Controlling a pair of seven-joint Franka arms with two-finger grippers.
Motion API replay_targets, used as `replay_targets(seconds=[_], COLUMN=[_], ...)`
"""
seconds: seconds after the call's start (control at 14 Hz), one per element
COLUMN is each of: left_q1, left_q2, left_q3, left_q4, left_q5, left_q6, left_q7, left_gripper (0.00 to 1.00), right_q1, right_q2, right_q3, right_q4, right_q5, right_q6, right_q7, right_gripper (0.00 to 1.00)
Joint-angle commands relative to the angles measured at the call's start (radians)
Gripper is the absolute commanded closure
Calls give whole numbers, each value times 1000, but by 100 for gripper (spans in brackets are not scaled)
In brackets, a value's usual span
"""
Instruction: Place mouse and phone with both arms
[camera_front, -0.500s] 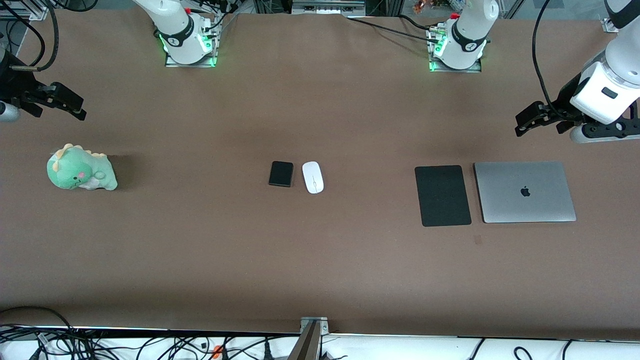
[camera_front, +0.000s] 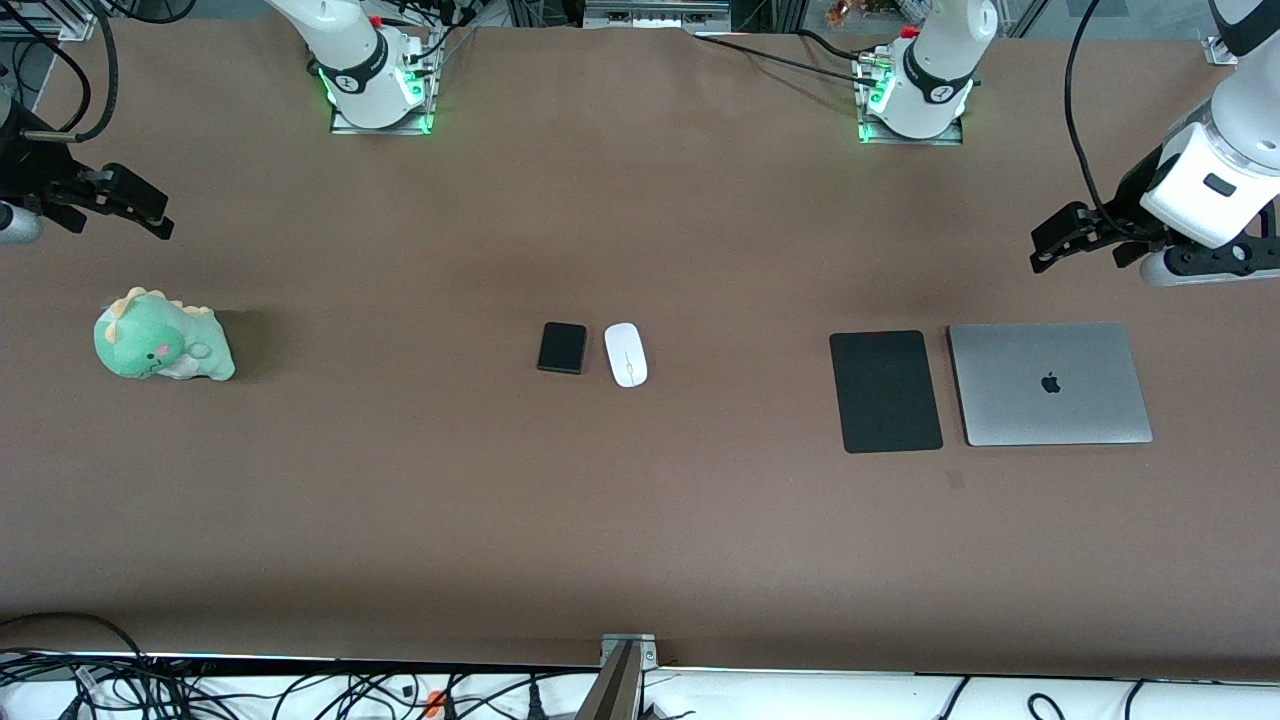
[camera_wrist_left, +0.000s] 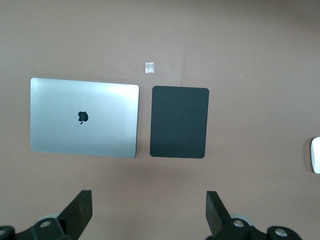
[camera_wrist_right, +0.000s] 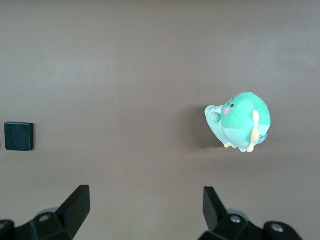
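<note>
Front view showed the phone (camera_front: 561, 347) and mouse (camera_front: 625, 354) side by side mid-surface. My left tool (camera_front: 1062, 240) hung wide open and empty near the laptop (camera_front: 1049, 383), my right tool (camera_front: 125, 205) likewise near the plush (camera_front: 162, 336). Both looked light, stiff, slippery; I'd pinch their long edges

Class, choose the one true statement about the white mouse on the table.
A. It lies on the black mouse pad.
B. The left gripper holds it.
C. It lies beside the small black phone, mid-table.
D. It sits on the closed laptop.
C: the mouse lies on the bare table right beside the phone, apart from the mouse pad and the laptop.
</note>
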Motion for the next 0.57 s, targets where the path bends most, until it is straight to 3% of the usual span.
replay_targets(seconds=[0.0, 0.5], left_q1=[9, 2], left_q2=[10, 10], left_q3=[-9, -11], left_q4=[30, 34], left_q5=[-8, -23], left_q6=[-21, -12], left_q7=[14, 17], left_gripper=[0, 0], right_q1=[-18, -20], right_q2=[-9, -9], right_q3=[17, 17], right_q4=[13, 13], right_q5=[6, 6], right_q6=[-24, -24], right_q7=[-3, -4], right_gripper=[0, 0])
